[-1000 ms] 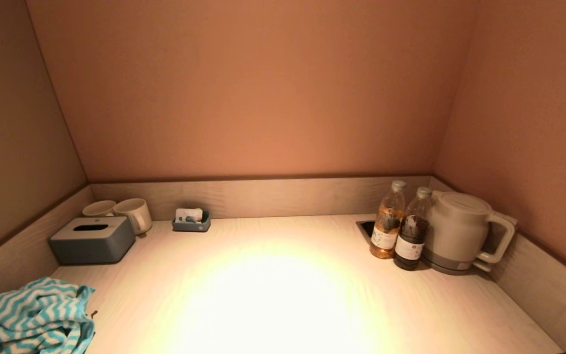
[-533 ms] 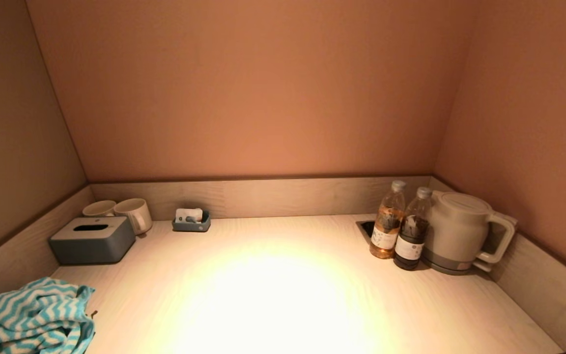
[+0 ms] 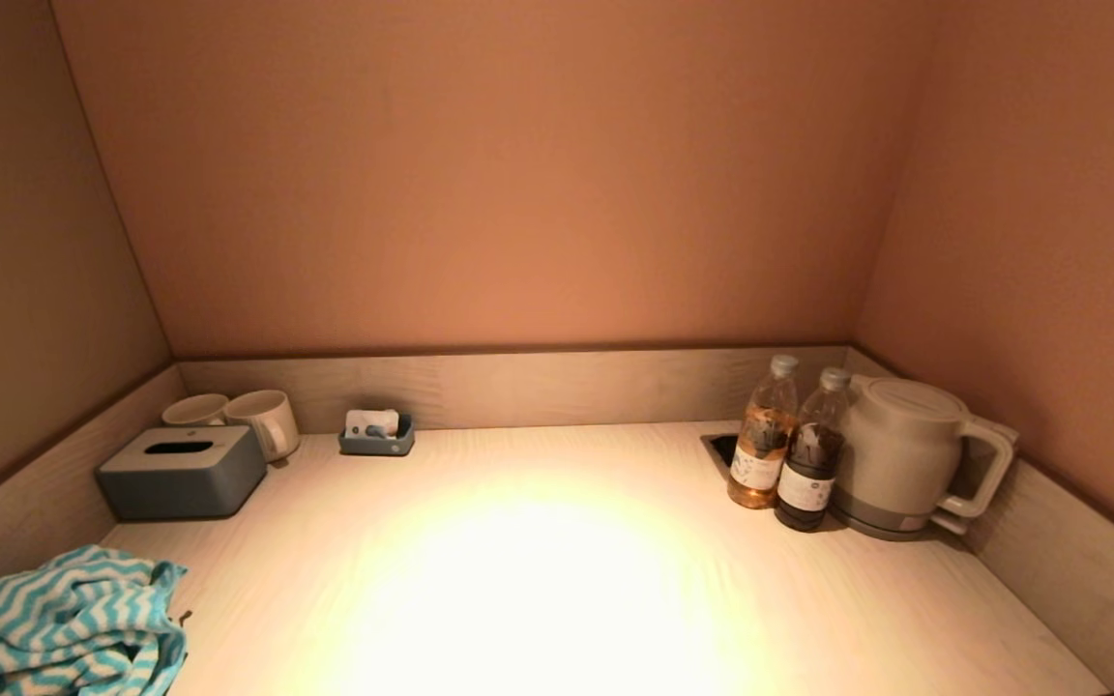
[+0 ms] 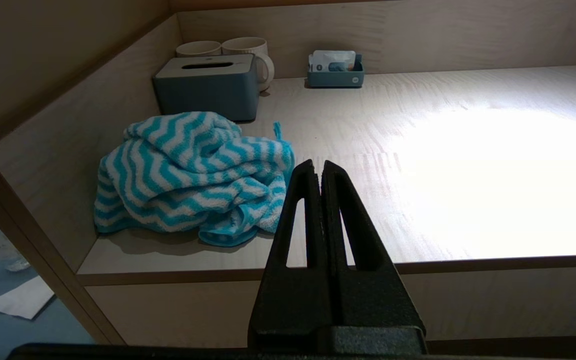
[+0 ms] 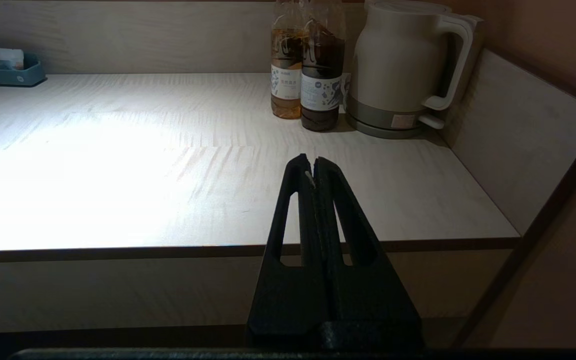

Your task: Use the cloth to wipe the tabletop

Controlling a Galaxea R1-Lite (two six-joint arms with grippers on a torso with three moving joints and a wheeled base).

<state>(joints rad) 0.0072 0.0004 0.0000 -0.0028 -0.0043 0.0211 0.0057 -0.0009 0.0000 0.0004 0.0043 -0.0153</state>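
The cloth, striped turquoise and white, lies bunched in a heap at the front left corner of the counter, close to the left side wall and just in front of the grey tissue box. Neither arm appears in the head view. In the left wrist view the left claw is held off the front edge of the counter, near the cloth but apart from it; its two fingers are pressed together and hold nothing. In the right wrist view the right claw is likewise held off the front edge of the counter toward the right end, fingers closed against each other and empty. Behind the tissue box stand two white mugs, side by side against the rear wall. A small blue tray holding packets sits at the rear wall, to the right of the mugs. At the rear right, two bottles stand upright and touching, just beside a pale electric kettle on its base in the corner. A bright patch of light falls on the centre of the counter.
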